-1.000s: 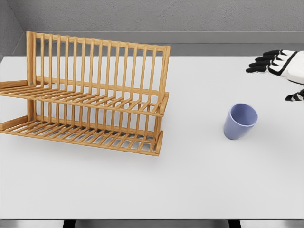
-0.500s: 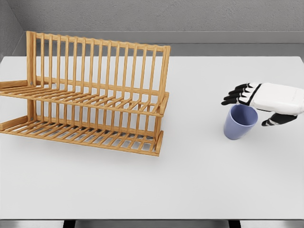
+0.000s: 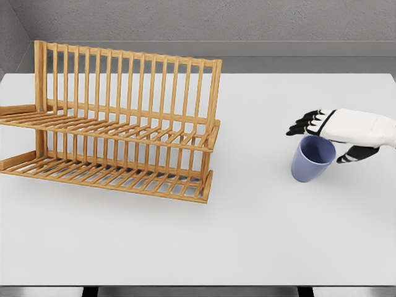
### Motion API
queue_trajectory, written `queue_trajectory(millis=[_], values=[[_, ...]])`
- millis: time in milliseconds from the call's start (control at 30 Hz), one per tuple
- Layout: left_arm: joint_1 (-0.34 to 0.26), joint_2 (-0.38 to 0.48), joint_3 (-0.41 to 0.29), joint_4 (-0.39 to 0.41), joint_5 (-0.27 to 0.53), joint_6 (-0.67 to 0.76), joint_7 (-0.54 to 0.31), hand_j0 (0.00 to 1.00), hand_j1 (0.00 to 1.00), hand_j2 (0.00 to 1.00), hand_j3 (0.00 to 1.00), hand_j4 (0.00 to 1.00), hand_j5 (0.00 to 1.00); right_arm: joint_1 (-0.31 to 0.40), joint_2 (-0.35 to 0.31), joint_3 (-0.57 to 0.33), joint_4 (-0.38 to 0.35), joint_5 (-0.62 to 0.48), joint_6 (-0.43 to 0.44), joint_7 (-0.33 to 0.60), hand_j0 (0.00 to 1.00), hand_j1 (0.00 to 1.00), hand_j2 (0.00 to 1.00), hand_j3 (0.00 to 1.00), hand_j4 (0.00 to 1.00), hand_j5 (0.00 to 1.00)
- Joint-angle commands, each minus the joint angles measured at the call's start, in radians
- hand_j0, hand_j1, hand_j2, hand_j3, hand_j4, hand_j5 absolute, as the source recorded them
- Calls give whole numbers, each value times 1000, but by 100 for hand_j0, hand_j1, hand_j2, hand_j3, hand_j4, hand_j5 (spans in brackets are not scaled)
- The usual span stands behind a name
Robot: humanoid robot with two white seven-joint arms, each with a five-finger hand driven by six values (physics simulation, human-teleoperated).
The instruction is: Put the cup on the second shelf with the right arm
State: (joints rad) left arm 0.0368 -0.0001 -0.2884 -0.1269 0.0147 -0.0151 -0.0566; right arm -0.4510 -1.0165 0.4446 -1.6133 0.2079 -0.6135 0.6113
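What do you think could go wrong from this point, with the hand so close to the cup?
1. The right hand sits at the far rim of the blue cup with its fingers spread rather than wrapped; closing from here might tip the cup or push it across the table.
2. The wooden rack stands well to the left, and its upright slats could catch the cup on the way to the upper shelf.

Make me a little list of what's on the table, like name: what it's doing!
cup: blue, standing on the table, opening up, right of the rack
rack: wooden, two shelves, both bare, on the table's left half
right hand: over the cup's rim, fingers spread, holding nothing
left hand: not seen
table: white
cup on second shelf: not yet
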Motion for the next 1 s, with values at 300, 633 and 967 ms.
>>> queue_trajectory(millis=[300, 633, 967], values=[[0, 0, 0, 0, 1, 0, 0, 100, 100, 100, 100, 100, 100, -2, 15, 59, 56, 8, 3, 0, 100, 100, 100, 100, 100, 100], [0, 0, 0, 0, 1, 0, 0, 100, 100, 100, 100, 100, 100, -23, 27, 80, 62, 8, 3, 0, 93, 93, 93, 93, 93, 93], [0, 0, 0, 1, 1, 1, 0, 100, 100, 100, 100, 100, 100, -26, 27, 80, 58, 5, 3, 0, 68, 68, 68, 68, 68, 68]])
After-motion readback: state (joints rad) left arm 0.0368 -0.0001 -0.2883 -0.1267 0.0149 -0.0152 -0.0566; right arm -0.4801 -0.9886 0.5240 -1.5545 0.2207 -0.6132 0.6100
